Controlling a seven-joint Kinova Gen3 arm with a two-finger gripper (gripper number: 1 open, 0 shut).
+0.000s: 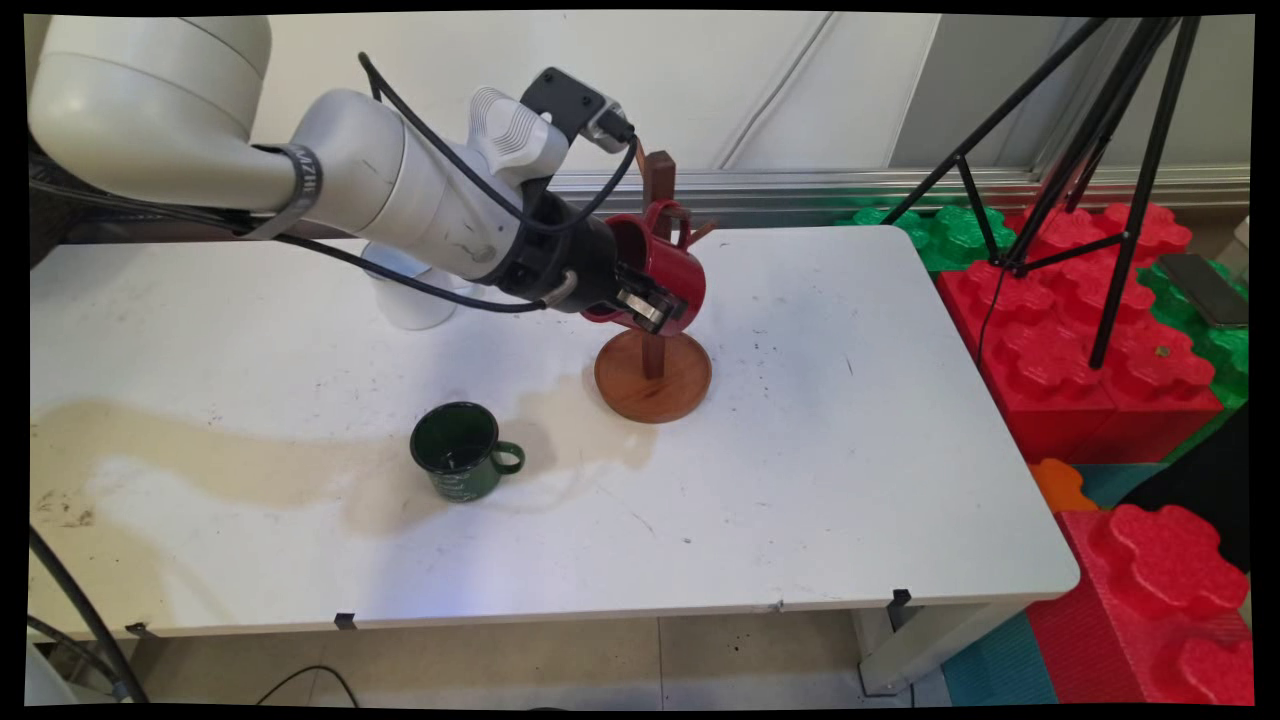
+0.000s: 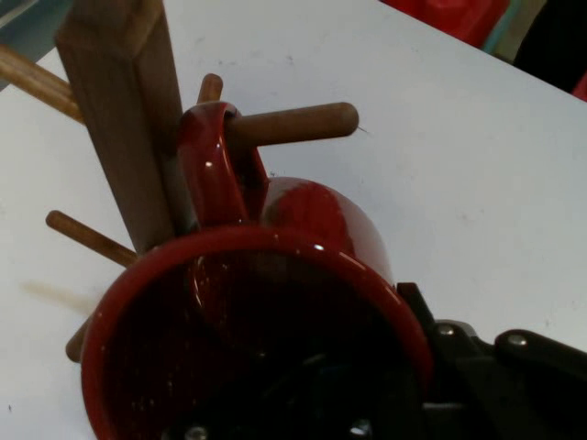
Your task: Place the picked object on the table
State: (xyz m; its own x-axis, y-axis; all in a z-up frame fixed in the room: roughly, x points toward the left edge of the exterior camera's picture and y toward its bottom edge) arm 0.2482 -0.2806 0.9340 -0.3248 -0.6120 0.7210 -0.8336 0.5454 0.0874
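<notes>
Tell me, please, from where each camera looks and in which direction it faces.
Main view: stands above the table's near side, looking down across it toward the wall; shows the white arm, the pincer gripping the red mug, and a green mug.
Hand view: sits on the hand, looking along the pincer into the red mug; only black linkage shows.
Shared: the red mug, its handle over a peg of the wooden mug tree, and the table.
</notes>
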